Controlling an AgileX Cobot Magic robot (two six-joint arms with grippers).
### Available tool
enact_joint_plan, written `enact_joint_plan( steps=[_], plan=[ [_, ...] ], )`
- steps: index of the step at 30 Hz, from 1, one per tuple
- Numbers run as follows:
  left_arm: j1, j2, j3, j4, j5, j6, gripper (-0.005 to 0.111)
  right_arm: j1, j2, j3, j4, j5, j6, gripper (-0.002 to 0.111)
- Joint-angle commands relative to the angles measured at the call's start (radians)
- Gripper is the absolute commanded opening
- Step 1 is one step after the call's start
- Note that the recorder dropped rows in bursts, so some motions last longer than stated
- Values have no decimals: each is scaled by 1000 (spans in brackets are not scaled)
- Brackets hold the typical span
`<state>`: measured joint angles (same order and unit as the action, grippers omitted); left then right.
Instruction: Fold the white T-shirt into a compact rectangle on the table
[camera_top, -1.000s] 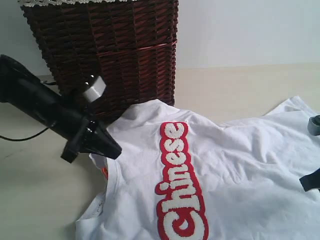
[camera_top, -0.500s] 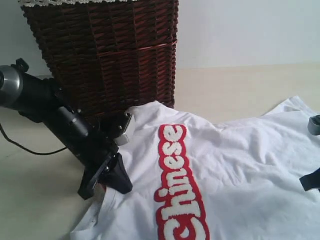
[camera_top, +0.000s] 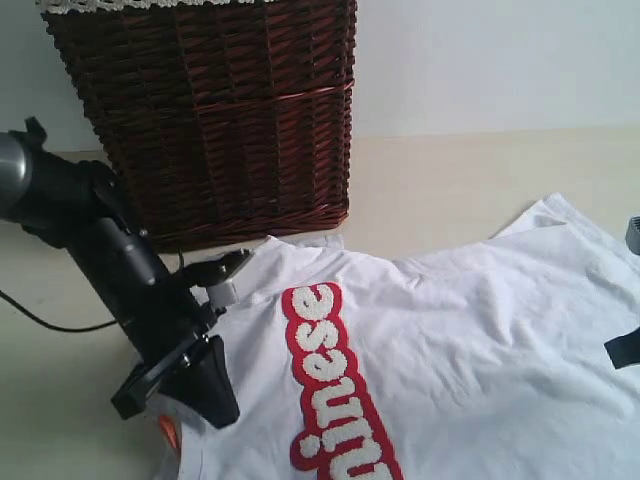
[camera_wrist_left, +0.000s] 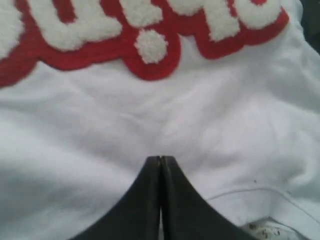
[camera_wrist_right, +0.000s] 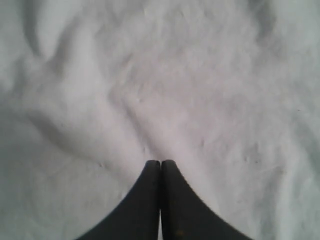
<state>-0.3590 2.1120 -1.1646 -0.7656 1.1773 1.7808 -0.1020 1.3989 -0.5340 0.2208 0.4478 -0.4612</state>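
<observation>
The white T-shirt (camera_top: 450, 340) lies rumpled on the table (camera_top: 470, 180), its red band (camera_top: 325, 380) of fuzzy letters facing up. My left end effector (camera_wrist_left: 160, 159) and right end effector (camera_wrist_right: 160, 162) are each closed and empty over its cloth. The wicker basket (camera_top: 220, 110) stands just behind its far-left edge, and bare table lies beyond the rest.

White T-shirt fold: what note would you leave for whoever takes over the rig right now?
Left hand: shut, empty, over the white T-shirt near the red lettering.
Right hand: shut, empty, above plain fabric on the opposite side.
Shirt lies spread, wrinkled, print up on the table, in front of the wicker basket.
Done: no grip yet. Left: all folds.
</observation>
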Motion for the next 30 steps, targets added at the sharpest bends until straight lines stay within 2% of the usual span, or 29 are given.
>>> enact_joint_plan(
  steps=[1,3,5,7,9,12,14,22,30],
  plan=[
    [22,-119,-28,-18,15,-33,0,-3,-7,-3,6,-2,-12,0],
    [36,-160,-37,-23,-39,-31,0,-3,-7,-3,6,-2,-12,0],
    [48,-180,-37,-61,-202,-4,0,-3,-7,-3,8,-2,-14,0],
    [49,-169,-37,-169,-419,58,0,-3,-7,-3,10,-2,-13,0],
    [49,-141,-39,-330,-551,160,0,-3,-7,-3,10,-2,-13,0],
    [49,-82,-57,-513,-568,307,0,-3,-7,-3,10,4,-13,0],
    [46,-34,-78,-571,-573,317,0,-3,-7,-3,10,8,-13,0],
    [46,111,-130,-606,-589,317,0,-3,-7,-3,10,27,-14,0],
    [46,95,-130,-718,-660,243,0,-3,-7,-3,10,29,-14,0]
  ],
)
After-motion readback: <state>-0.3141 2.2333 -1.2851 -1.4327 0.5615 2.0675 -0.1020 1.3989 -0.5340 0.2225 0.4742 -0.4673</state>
